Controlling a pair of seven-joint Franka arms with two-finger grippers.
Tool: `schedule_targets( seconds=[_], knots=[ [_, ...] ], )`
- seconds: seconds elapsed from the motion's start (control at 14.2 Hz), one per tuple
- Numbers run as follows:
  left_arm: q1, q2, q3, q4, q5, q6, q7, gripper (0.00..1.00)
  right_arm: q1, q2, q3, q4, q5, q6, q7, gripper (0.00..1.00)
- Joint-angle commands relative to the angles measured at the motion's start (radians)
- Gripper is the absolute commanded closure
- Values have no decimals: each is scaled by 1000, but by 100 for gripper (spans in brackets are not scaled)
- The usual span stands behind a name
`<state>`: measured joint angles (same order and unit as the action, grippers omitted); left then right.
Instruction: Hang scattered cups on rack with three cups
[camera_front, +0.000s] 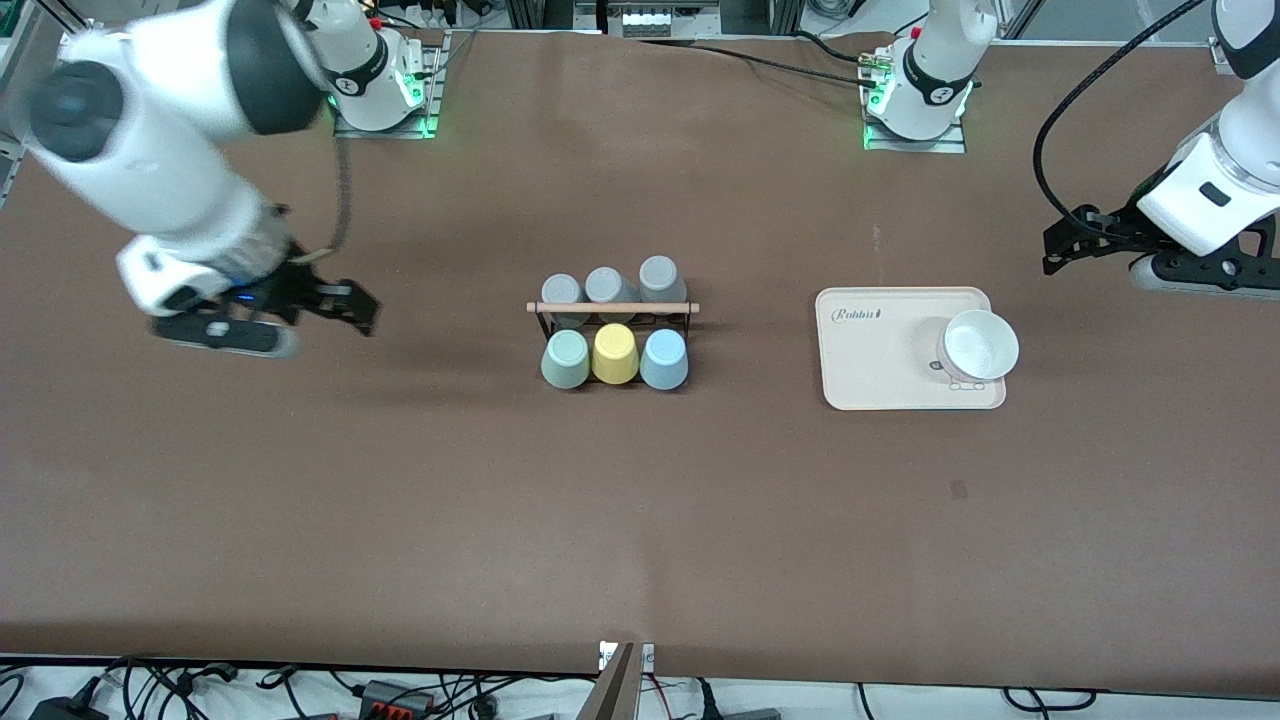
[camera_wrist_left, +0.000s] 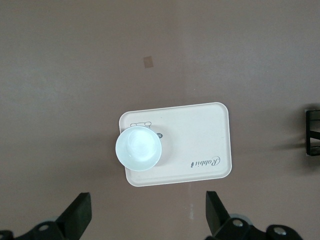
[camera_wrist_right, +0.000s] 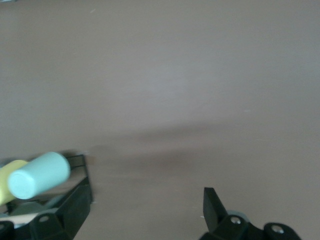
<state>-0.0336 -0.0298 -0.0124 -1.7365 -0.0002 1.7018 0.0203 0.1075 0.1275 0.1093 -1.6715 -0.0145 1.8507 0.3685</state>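
Note:
The black wire rack (camera_front: 612, 308) with a wooden rod stands mid-table. The pale mint green cup (camera_front: 566, 359) and the light blue cup (camera_front: 664, 358) sit upside down on its nearer pegs, with a yellow cup (camera_front: 614, 353) between them. Three grey cups (camera_front: 606, 286) sit on the farther pegs. My right gripper (camera_front: 350, 306) is open and empty above the table, toward the right arm's end from the rack. Its wrist view (camera_wrist_right: 147, 210) shows the mint cup (camera_wrist_right: 39, 175) and the rack's edge (camera_wrist_right: 80, 161). My left gripper (camera_front: 1062, 250) is open and empty, past the tray toward the left arm's end; it also shows in the left wrist view (camera_wrist_left: 147, 215).
A beige rectangular tray (camera_front: 870, 350) lies between the rack and the left arm's end, with a white bowl (camera_front: 978, 345) on it. Both show in the left wrist view, the tray (camera_wrist_left: 200, 135) and the bowl (camera_wrist_left: 138, 148).

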Motion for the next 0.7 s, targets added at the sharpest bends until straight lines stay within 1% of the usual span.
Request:
schedule_targets(
  seconds=[0.0,0.14,0.28,0.42,0.56,0.63],
  knots=[
    [1,5,0,25,0,-25,3,0,-90,-41,-51,22,30,-100,-178,0],
    [1,2,2,25,0,-43,0,0,-167,-51,-83,67,22,-178,-313,0],
    [1,4,2,25,-3,-40,0,0,-218,-37,-117,151,16,-249,-338,0],
    [1,2,2,25,-1,-42,1,0,-245,-14,-119,211,11,-278,-342,0],
    [1,2,0,26,0,-42,1,0,-233,-14,-131,203,8,-326,-347,0],
    [1,2,0,26,0,-44,1,0,-214,-19,-158,202,20,-368,-339,0]
  ],
)
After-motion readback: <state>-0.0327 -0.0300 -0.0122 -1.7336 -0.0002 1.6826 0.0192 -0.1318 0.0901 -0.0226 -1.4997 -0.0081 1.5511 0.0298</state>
